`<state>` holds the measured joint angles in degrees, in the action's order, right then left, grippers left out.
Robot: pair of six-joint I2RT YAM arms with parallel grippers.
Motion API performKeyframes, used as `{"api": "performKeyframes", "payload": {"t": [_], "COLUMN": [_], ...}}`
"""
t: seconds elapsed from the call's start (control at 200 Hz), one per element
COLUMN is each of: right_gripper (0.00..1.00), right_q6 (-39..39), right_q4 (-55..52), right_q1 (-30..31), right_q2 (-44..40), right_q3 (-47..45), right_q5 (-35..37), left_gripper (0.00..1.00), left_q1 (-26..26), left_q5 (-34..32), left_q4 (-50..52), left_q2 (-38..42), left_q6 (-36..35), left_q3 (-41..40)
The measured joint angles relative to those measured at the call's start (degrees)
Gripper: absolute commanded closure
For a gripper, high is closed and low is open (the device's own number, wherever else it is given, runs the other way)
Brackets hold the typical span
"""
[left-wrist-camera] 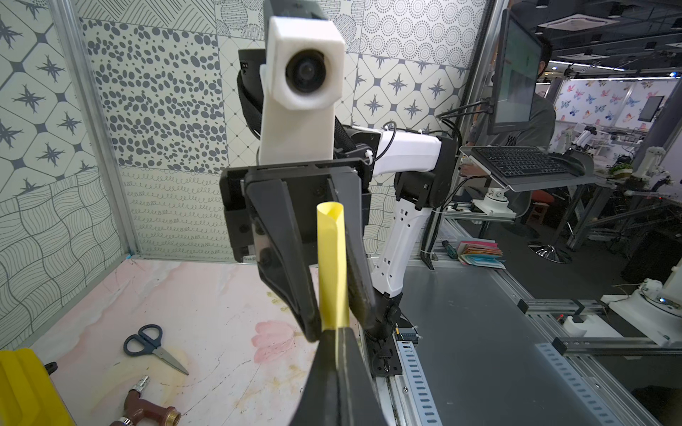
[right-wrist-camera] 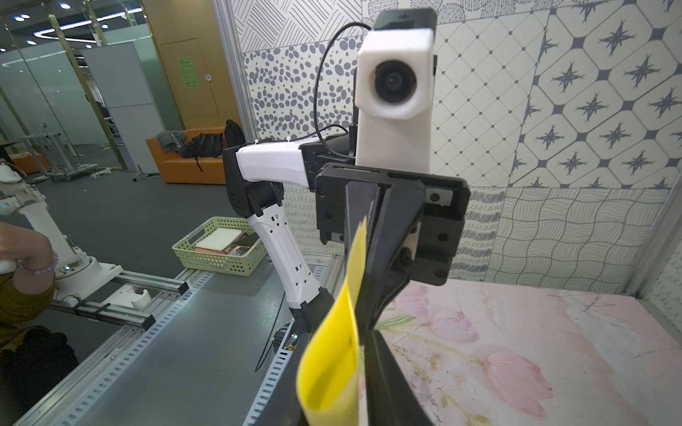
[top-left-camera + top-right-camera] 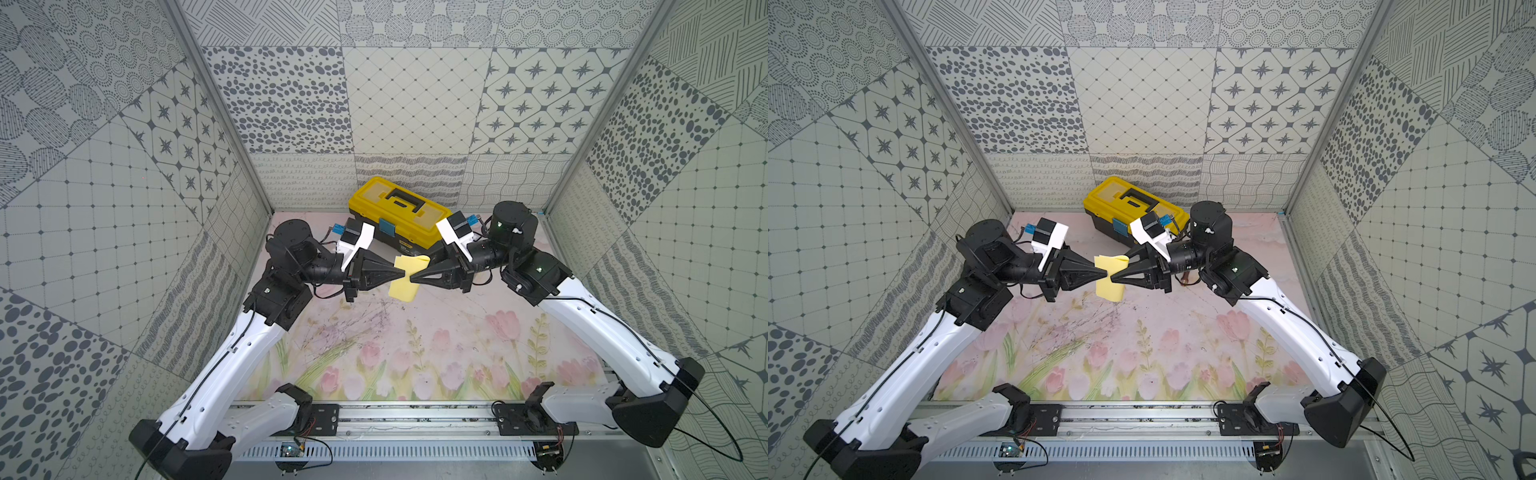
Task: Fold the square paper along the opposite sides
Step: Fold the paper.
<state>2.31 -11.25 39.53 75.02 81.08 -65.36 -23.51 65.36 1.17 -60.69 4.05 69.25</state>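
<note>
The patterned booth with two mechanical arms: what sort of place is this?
Probably a robotics lab in an open office hall. The left arm and right arm sit on a metal rail inside the booth. An operator's monitor and keyboard stand beside it, and another robot rig shows beyond.

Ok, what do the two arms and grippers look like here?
The left arm and right arm have white shells, black joints and thin black cables running along them. The left gripper and right gripper are black with tapering wedge-shaped fingers; each carries a white camera housing.
</note>
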Motion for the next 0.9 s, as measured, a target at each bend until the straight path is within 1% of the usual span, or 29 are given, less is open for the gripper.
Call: {"api": "performKeyframes", "payload": {"t": [0.06, 0.205, 0.33, 0.395, 0.47, 0.565, 0.645, 0.745, 0.901], "right_gripper": [0.82, 0.85, 0.86, 0.86, 0.86, 0.83, 0.80, 0.79, 0.76], "right_q6": [0.02, 0.44, 1.14, 1.38, 1.73, 2.25, 2.47, 2.47, 2.43], "right_q4": [-0.17, -0.17, -0.22, -0.24, -0.48, -0.90, -1.25, -1.44, -1.49], "right_q1": [0.26, 0.28, 0.26, 0.26, 0.26, 0.24, 0.07, -0.04, -0.13], "right_q2": [0.35, 0.44, 0.44, 0.37, 0.15, -0.22, -0.72, -1.27, -1.51], "right_q3": [0.00, 0.00, -0.07, -0.13, -0.24, -0.37, -0.42, -0.42, -0.31], "right_q5": [0.44, 1.57, 2.91, 3.52, 4.22, 4.96, 5.44, 5.42, 5.05], "left_gripper": [0.99, 0.89, 0.75, 0.69, 0.58, 0.38, 0.28, 0.23, 0.20], "left_q1": [0.00, 0.00, 0.00, 0.00, 0.00, 0.00, -0.02, -0.02, -0.02], "left_q5": [-0.55, -1.75, -2.16, -2.14, -2.45, -2.69, -2.75, -2.73, -2.86], "left_q4": [-0.61, -1.73, -2.64, -3.04, -3.23, -3.10, -3.04, -2.60, -1.88], "left_q2": [0.35, 0.94, 1.31, 1.51, 1.79, 2.38, 2.99, 3.32, 2.03], "left_q6": [0.52, 1.73, 2.38, 2.43, 2.27, 2.03, 1.09, 0.28, -0.70], "left_q3": [-0.39, -1.01, -1.44, -1.51, -1.53, -1.53, -1.55, -1.55, -1.55]}}
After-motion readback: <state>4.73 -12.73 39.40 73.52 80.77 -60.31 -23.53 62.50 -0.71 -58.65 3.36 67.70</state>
